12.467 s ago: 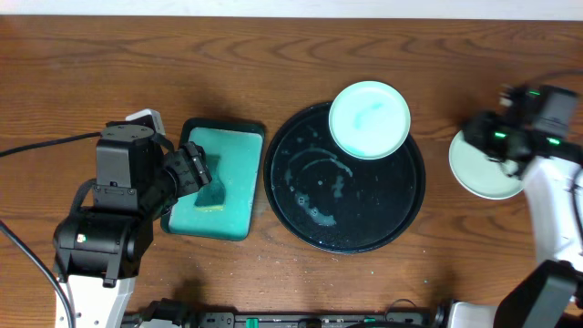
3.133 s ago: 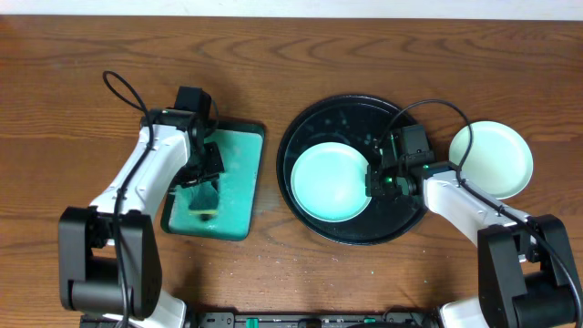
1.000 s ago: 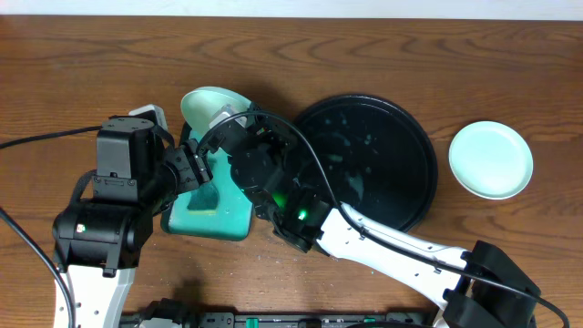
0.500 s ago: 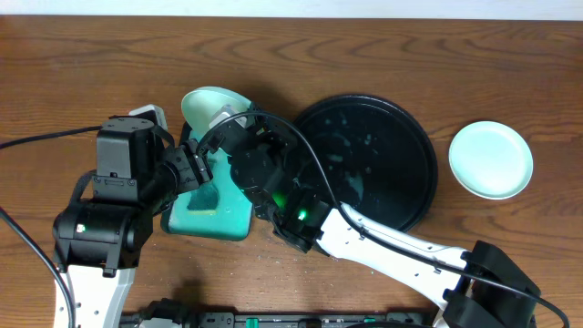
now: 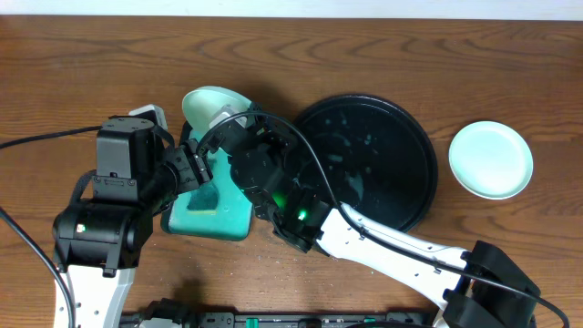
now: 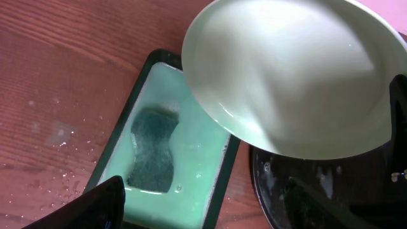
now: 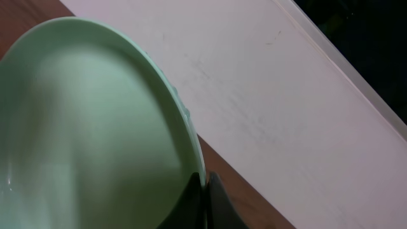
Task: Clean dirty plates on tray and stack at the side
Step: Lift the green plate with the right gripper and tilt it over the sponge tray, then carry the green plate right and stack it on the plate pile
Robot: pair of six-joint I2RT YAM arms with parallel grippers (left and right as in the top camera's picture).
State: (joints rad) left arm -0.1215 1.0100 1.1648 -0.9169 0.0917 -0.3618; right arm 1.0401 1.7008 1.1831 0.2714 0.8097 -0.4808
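One plate [image 5: 211, 105] up off the tray [image 5: 432, 178], another plate [image 5: 491, 160] already set aside.
Clenched on the rim, the right pincer [image 7: 203, 191] holds the smooth mint plate tilted above the soapy green basin [image 6: 194, 168]; seconds ago it lay flat on the glossy black tray. The left pincer [image 5: 196, 167] gapes, released, over the rough dark sponge [image 6: 152, 149].

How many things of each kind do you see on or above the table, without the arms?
Plates: 2, the held plate and the plate on the table
Black tray: 1
Green basin: 1
Sponge: 1
Total: 5
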